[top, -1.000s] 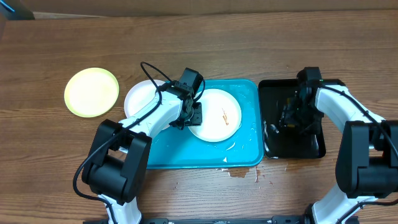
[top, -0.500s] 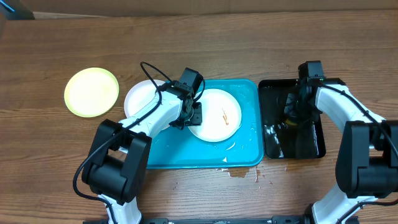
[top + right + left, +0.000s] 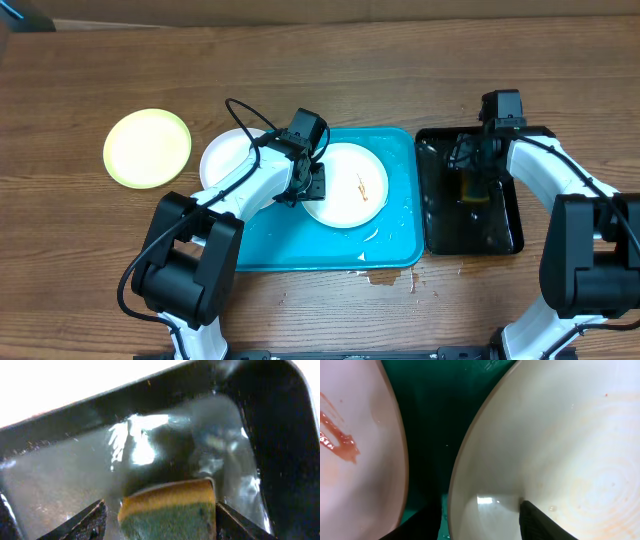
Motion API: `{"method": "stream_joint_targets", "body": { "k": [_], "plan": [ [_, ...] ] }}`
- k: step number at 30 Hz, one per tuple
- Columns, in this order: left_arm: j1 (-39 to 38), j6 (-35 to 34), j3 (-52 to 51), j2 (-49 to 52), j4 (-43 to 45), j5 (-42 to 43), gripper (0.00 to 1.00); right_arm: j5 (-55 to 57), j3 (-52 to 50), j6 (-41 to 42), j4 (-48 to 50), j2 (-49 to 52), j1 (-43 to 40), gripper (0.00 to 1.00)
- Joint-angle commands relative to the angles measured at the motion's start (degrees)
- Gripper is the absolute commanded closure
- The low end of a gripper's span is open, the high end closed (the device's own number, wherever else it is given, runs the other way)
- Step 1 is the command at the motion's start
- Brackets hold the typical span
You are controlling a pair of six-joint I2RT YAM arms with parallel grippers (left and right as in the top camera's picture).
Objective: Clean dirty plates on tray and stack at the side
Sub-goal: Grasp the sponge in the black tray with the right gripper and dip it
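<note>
Sitting on a brown wood table [image 3: 400, 70], the turquoise tray [image 3: 260, 250] holds a smeared white plate [image 3: 345, 185]; second white plate [image 3: 222, 160] at its left edge, yellow-green plate [image 3: 147, 148] apart. Left gripper [image 3: 482, 520] jaws spread astride a plate rim; right gripper [image 3: 160, 516] flanks sponge [image 3: 170, 502], grip unclear.

2 white arms [image 3: 245, 185] with black joints [image 3: 185, 265], black cables [image 3: 229, 104].

The right gripper [image 3: 160, 510] has slid from the middle of the black tray [image 3: 505, 235] toward its far end, uncovering the yellow sponge [image 3: 167, 496], which now sits between its fingers.
</note>
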Motion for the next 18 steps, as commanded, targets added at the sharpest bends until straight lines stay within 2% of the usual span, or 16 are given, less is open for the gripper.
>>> {"method": "stream_joint_targets", "body": {
  "k": [1,3,5,7,8,9,10,11,14,18],
  "plan": [
    [0.4,0.1,-0.5,1.0,0.2,-1.0,0.48,0.4,-0.3,0.2,0.5,-0.2,0.0,0.5],
    [0.4,0.1,-0.5,1.0,0.2,-1.0,0.48,0.4,-0.3,0.2,-0.2,-0.2,0.0,0.76],
    [0.4,0.1,-0.5,1.0,0.3,-1.0,0.48,0.4,-0.3,0.2,-0.7,-0.2,0.0,0.92],
    [0.4,0.1,-0.5,1.0,0.3,-1.0,0.49,0.4,-0.3,0.2,-0.9,-0.2,0.0,0.96],
    [0.4,0.1,-0.5,1.0,0.3,-1.0,0.49,0.4,-0.3,0.2,-0.7,-0.2,0.0,0.88],
    [0.4,0.1,-0.5,1.0,0.3,-1.0,0.47,0.4,-0.3,0.2,-0.7,-0.2,0.0,0.66],
    [0.4,0.1,-0.5,1.0,0.3,-1.0,0.45,0.3,-0.2,0.2,-0.7,-0.2,0.0,0.37],
    [0.4,0.1,-0.5,1.0,0.3,-1.1,0.43,0.4,-0.2,0.2,-0.9,-0.2,0.0,0.27],
    [0.4,0.1,-0.5,1.0,0.3,-2.3,0.42,0.4,-0.1,0.1,-2.8,-0.2,0.0,0.25],
    [0.4,0.1,-0.5,1.0,-0.3,-3.5,0.49,0.4,-0.2,0.2,-8.4,-0.2,-0.1,0.31]
  ]
}}
